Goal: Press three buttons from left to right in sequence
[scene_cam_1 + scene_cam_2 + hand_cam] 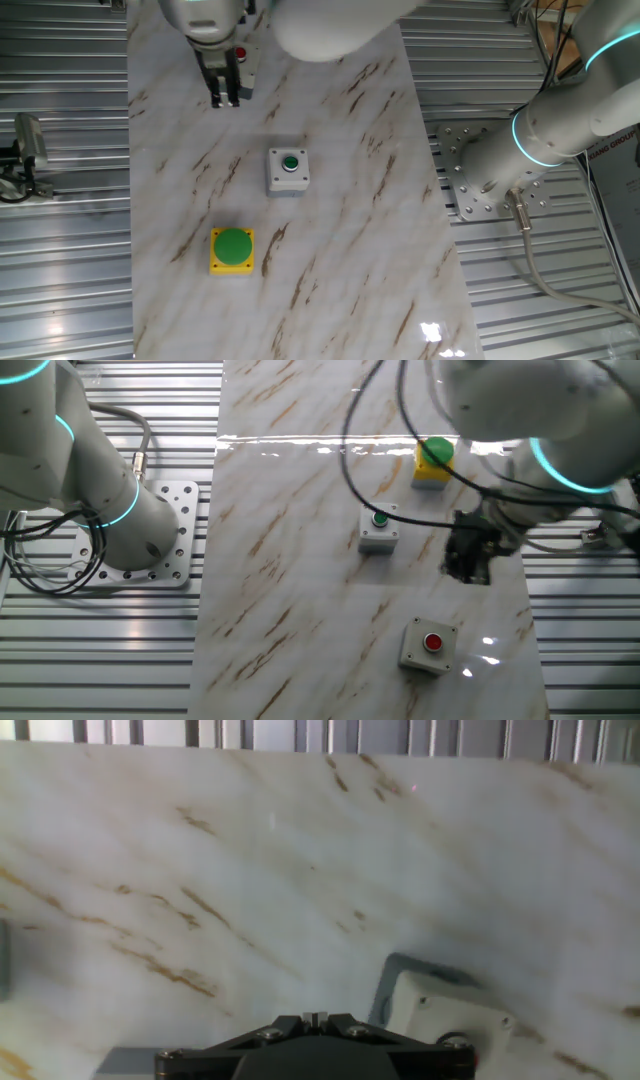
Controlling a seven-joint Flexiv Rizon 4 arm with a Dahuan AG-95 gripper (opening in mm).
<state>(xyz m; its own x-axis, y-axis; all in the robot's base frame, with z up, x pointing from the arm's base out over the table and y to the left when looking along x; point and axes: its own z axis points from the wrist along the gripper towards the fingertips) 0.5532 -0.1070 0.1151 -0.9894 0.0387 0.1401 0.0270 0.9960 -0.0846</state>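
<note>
The gripper (225, 97) hangs above the marble surface (350, 250), just beside the grey box with the red button (431, 643); in the hand view that box (445, 1020) lies low and to the right of the jaws, whose tips meet with no gap showing, so they appear together. Farther from the red-button box along the surface stands the grey box with the small green button (289, 168), and beyond it, farthest of all, the yellow box with the large green button (233, 248); the coming press seems to need a short sideways shift toward the small green button.
</note>
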